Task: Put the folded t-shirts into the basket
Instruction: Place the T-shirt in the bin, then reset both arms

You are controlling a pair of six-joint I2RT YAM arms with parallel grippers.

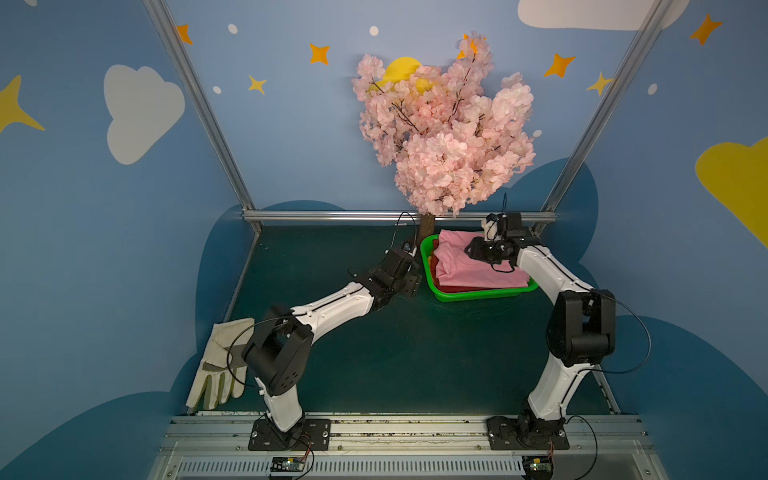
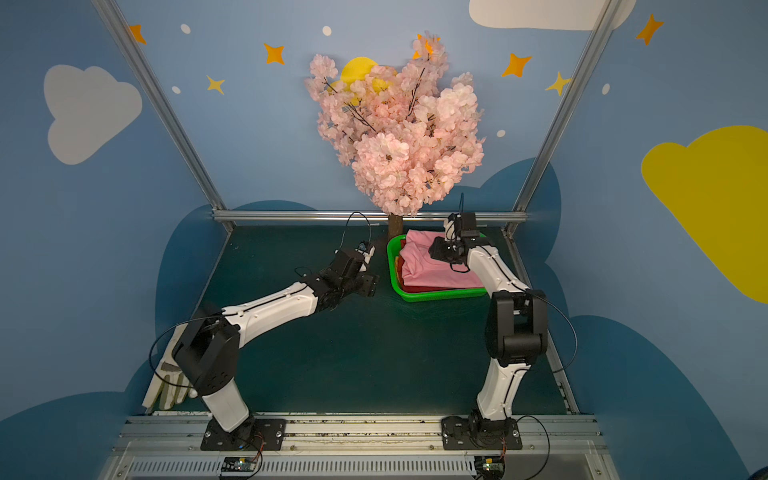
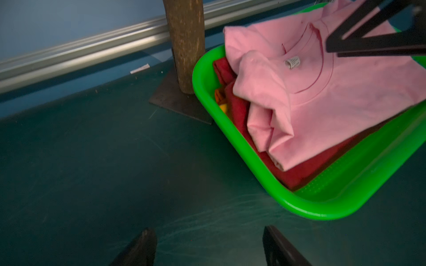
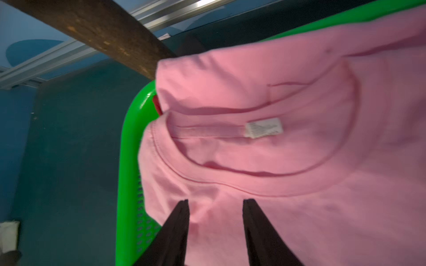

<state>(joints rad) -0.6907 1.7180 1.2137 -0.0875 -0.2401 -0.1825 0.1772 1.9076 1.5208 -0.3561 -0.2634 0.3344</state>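
The right end effector, part open, hovers over the pink t-shirt holding nothing; the left end effector is wide open, empty. With the t-shirts stacked in the basket, a snagging fingertip could drag the pink one out.

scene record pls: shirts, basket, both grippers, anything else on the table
basket: far end of table, beside tree trunk
shirts: all in basket; pink shirt on top, red shirt under it, orange shirt and yellow shirt only slivers at the edge
left gripper: open, empty, over table beside basket
right gripper: open, over pink shirt, contact unclear
other: glove, near left corner
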